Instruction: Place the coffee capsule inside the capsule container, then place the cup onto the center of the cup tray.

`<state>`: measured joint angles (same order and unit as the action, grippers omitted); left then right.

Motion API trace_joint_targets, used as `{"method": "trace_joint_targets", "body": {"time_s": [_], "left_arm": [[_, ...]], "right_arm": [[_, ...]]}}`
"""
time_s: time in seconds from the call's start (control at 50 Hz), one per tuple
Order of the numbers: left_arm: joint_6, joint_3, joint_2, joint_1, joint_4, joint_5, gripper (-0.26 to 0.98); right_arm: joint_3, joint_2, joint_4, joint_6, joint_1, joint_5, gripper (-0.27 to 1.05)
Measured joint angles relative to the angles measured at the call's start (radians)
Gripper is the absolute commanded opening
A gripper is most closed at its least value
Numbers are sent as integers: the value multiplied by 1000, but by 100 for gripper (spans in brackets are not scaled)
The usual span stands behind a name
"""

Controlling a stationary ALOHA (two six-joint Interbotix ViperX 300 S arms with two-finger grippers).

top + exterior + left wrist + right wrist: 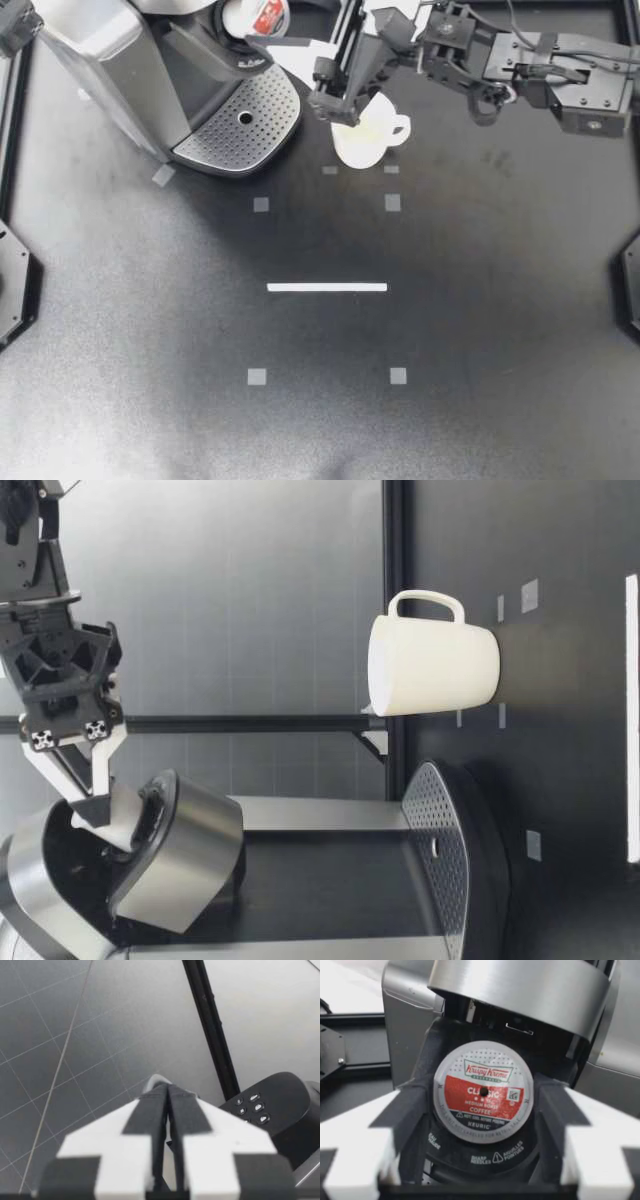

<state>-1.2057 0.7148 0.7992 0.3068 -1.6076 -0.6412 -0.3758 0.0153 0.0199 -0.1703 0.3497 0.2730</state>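
**At the coffee machine's open mouth: capsule in the right claw, cup waiting beside the tray**

At the back of the black desk [320, 420], toward the left arm's side, stands a silver and black coffee machine [100, 55] with its brew head lifted open. The right arm reaches across from its own side. The right claw [258, 28] hangs over that opening, set wide and gripping the coffee capsule [266, 16] by its rim from two sides. The capsule's foil lid faces up, across the claw. Its axis therefore runs crosswise to the claw and points down into the round black capsule container [470, 1160] directly beneath. The capsule seems to sit at the container's mouth, not quite seated. A short straight push downward and a release look like all that is left of this step.

The white cup [362, 138] stands upright on the desk just beside the perforated cup tray [225, 135], on the side toward the right arm. Its handle points away from the machine. Nothing stands on the tray. The right arm passes above the cup and is much the nearer arm to it.

The left claw [167, 1089] is pressed shut on nothing. It is raised in the air near the machine's button panel [252, 1107] and aimed at the back wall.
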Motion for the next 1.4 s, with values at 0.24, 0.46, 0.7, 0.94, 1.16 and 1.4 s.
{"method": "trace_joint_targets", "body": {"time_s": [0.24, 0.46, 0.7, 0.94, 1.16, 1.4], "left_arm": [[0, 0, 0, 0, 0, 0, 10], [0, 0, 0, 0, 0, 0, 10], [-2, 15, -2, -2, -2, -21, 10], [-49, 43, 0, 0, -14, -150, 10], [-146, 55, -31, 54, -18, -155, 10], [-202, 57, -81, 127, -18, -98, 10]], "right_arm": [[25, 23, 2, 2, 0, -3, 86], [29, 31, 2, 3, 0, -5, 85], [18, 20, 2, 6, 0, -5, 85], [-77, -77, -9, 18, -6, -5, 84], [-155, -172, -15, 34, -61, -2, 75], [-250, -250, -18, 46, -77, 78, 62]]}}
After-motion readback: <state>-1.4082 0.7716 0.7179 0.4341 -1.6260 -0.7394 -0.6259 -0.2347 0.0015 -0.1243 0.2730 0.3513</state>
